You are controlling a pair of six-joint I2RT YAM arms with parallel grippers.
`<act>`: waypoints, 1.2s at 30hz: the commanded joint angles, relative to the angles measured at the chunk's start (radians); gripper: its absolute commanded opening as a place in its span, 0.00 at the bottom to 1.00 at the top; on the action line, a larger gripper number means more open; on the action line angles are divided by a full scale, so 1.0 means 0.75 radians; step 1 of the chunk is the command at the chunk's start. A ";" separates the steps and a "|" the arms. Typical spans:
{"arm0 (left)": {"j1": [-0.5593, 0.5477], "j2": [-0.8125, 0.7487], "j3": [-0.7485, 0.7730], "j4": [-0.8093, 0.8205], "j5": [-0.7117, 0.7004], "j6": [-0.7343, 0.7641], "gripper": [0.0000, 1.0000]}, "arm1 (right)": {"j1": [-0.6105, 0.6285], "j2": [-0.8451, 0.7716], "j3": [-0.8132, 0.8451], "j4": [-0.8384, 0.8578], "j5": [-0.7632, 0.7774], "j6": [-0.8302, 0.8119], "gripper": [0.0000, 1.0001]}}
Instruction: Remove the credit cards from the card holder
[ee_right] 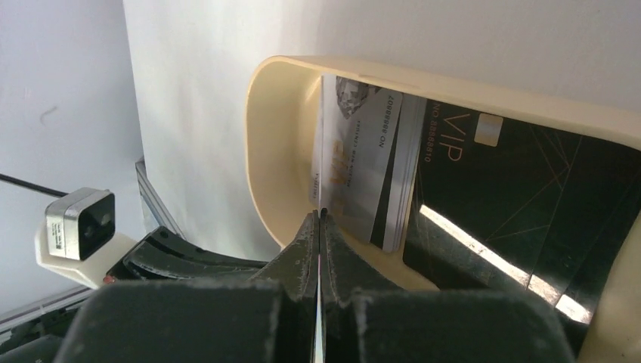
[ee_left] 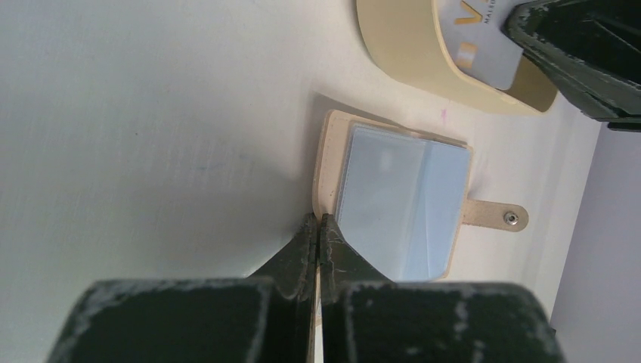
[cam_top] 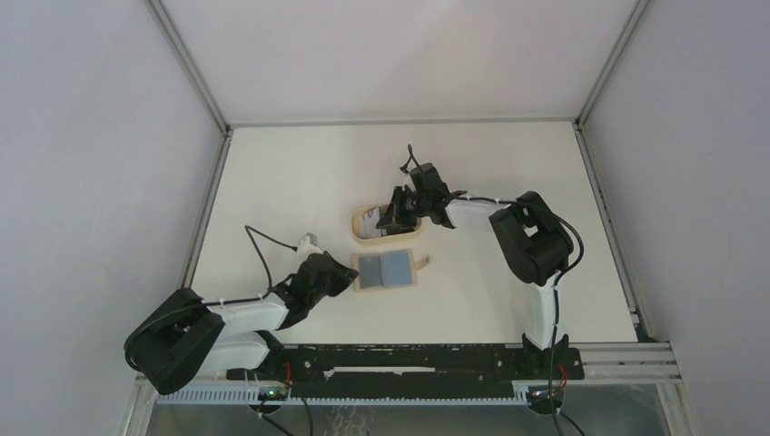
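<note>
My left gripper [ee_left: 318, 227] is closed down to nothing on the tan rim of the card holder [ee_left: 393, 200], pinning its near-left edge against the table [cam_top: 300, 182]. My right gripper [ee_right: 319, 223] is also clamped tight, its jaws meeting on the thin edge of a pale card [ee_right: 359, 159] that I see nearly edge-on, hanging inside the beige tray [ee_right: 276, 136]. A black card [ee_right: 514, 197] marked VIP already lies flat on the tray floor just beside it. The step in hand, as I judge it, is setting this card down. I would lower the right hand until the card's far edge rests on the tray, tip it toward flat, and only then open, so it drops onto the black one rather than leaning on the wall. The left hand should keep its pinch meanwhile so the holder does not skate. The holder lies open and flat just below the tray in the top view, grey-blue inside up. Its long axis runs across the table from left to right, with the snap tab [ee_left: 495, 215] pointing toward my right arm's side. I can make out no card left in its pockets.
</note>
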 commanded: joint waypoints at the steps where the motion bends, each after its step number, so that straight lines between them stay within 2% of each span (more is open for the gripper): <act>1: -0.006 0.070 -0.074 -0.296 0.016 0.068 0.00 | 0.012 0.019 0.064 0.064 0.030 0.040 0.00; 6: -0.006 0.080 -0.072 -0.290 0.017 0.067 0.00 | 0.016 0.061 0.104 0.050 0.029 0.043 0.00; 11: -0.005 0.081 -0.072 -0.291 0.018 0.069 0.00 | 0.020 0.049 0.142 -0.035 0.078 -0.019 0.25; 15: -0.005 0.090 -0.067 -0.288 0.020 0.071 0.00 | 0.018 0.040 0.165 -0.131 0.132 -0.065 0.35; 24: -0.005 0.093 -0.068 -0.286 0.022 0.070 0.00 | 0.028 0.082 0.232 -0.270 0.248 -0.120 0.41; 36: -0.006 0.096 -0.068 -0.286 0.023 0.068 0.00 | 0.032 0.159 0.305 -0.287 0.254 -0.127 0.41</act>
